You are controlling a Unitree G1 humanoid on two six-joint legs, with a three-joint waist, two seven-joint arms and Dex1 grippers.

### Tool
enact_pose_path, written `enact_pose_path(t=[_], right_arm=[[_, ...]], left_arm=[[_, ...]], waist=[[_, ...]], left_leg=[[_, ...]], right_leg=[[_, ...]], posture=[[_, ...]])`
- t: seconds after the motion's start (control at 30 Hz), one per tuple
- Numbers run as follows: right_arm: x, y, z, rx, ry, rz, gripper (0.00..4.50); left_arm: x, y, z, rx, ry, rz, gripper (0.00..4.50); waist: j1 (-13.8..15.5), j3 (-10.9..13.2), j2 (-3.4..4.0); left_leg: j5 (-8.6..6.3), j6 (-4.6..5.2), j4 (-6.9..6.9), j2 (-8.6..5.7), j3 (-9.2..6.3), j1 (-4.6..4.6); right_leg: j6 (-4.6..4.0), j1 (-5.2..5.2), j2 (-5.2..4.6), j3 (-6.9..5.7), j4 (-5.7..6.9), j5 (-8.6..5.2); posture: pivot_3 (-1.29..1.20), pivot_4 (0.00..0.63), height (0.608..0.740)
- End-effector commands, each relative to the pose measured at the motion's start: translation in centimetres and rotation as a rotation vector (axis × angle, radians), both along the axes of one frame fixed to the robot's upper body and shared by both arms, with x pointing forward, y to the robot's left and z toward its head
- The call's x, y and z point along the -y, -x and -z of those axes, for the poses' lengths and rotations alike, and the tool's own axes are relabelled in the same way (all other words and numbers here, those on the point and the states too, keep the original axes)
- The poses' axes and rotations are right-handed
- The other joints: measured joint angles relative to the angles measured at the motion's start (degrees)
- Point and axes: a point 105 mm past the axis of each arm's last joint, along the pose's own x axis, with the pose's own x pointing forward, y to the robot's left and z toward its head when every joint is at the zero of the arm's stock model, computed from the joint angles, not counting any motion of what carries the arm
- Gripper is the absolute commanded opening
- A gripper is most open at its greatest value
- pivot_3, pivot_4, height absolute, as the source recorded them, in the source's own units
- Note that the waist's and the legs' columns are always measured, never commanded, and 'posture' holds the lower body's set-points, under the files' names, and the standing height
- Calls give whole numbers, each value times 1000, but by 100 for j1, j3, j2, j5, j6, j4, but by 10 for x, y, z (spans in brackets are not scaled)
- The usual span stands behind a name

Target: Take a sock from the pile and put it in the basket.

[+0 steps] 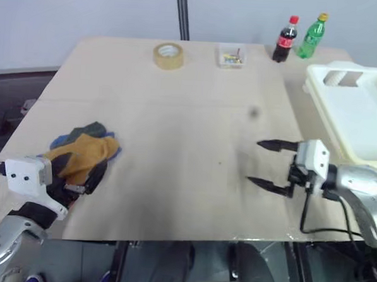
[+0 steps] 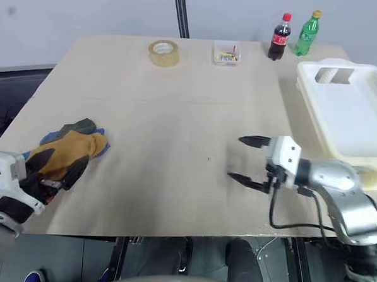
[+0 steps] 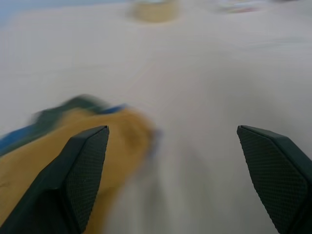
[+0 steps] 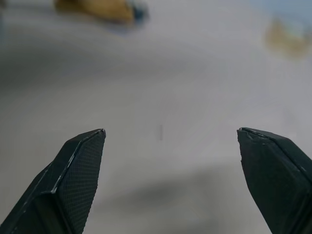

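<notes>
Pile point(image 1: 80, 153) just ahead of spread left tool point(image 1: 88, 183), below the fingers.

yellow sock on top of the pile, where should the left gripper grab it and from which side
Probably pinch the raised mustard yellow sock on top of the pile, coming from the near side, where the open left gripper already sits. It lies uppermost and bunched, so there is a loose fold to take without dragging the others.

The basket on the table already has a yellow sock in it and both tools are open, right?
Not quite. The basket is empty, as the right eye view shows. The yellow sock lies on top of the pile at the other side of the table. Both tools are open: the left tool next to the pile, the right tool over bare table.
</notes>
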Motion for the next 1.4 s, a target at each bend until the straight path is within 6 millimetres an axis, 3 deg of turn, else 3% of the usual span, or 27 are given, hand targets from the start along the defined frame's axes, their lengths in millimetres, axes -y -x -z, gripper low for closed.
enact_pose_path(t=[0.03,0.13,0.3,0.67,0.9,1.1,1.4], right_arm=[[-23,2,-8,59,-18,-123,4481],[-36,1,-10,71,-25,-180,4481],[-40,0,-8,80,-18,-211,4481],[-45,3,-5,94,-21,-230,4481],[-42,3,-4,96,-19,-233,4481],[-43,-6,-9,-33,-72,-172,4481],[-43,-7,-17,-32,-100,-166,4481]], left_arm=[[0,1,-4,35,-86,-106,4500],[-11,5,1,16,-131,-194,4500],[-20,2,5,-6,-201,-241,4500],[-16,-19,25,-60,-268,-231,4500],[-13,-22,28,-56,-312,-223,4500],[-8,-24,30,-53,-338,-207,4500],[-4,-25,33,-55,-348,-199,4500]], waist=[[13,-4,-7],[30,-4,-8],[91,-4,-8],[64,-4,-7],[35,-4,-6],[35,-4,-7],[34,-4,-6]], left_leg=[[0,0,0,-3,-2,-1],[0,-1,-1,-11,-5,-4],[-1,-2,-2,-18,-22,-11],[-1,-2,-4,-18,-22,-10],[-1,-2,-5,-18,-23,-10],[-1,-2,-5,-18,-23,-10],[-1,-1,-5,-18,-24,-12]], right_leg=[[0,-2,7,-2,2,0],[0,-5,1,-4,3,0],[-1,-6,-5,-18,2,0],[-1,-9,-4,-18,8,0],[-1,-11,-6,-17,8,0],[-1,-12,-12,-15,9,0],[-2,-12,-14,-16,8,1]], posture=[[0,150,740],[0,150,740],[0,150,740],[0,150,740],[0,150,740],[0,150,740],[0,150,740]])
